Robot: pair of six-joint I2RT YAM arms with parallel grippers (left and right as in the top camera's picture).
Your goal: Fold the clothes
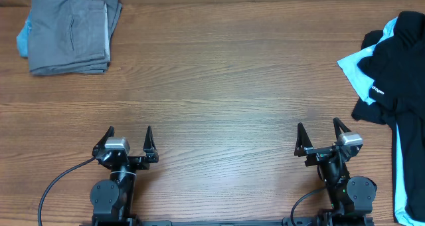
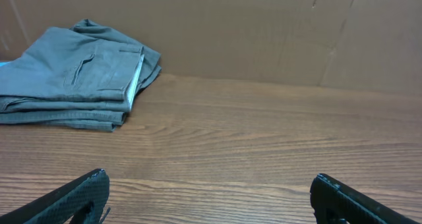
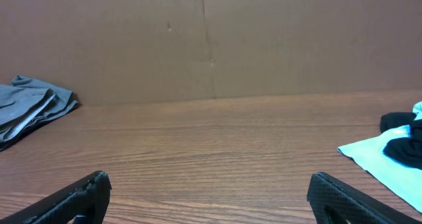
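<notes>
The clothes [image 1: 397, 73] lie in a crumpled heap at the table's right edge: a black shirt with a small white logo and light blue cloth under it. In the right wrist view the clothes [image 3: 399, 148] show at the far right. My right gripper [image 1: 321, 134] stands open near the front edge, left of the heap and apart from it; its fingertips [image 3: 99, 182] hold nothing. My left gripper [image 1: 129, 136] is open too at the front left, with bare wood between its fingertips [image 2: 97, 180].
A stack of folded grey garments [image 1: 70, 30] sits at the table's back left corner, also seen as the grey stack [image 2: 76, 76] in the left wrist view. A brown cardboard wall [image 3: 211, 39] backs the wooden table [image 1: 226, 73].
</notes>
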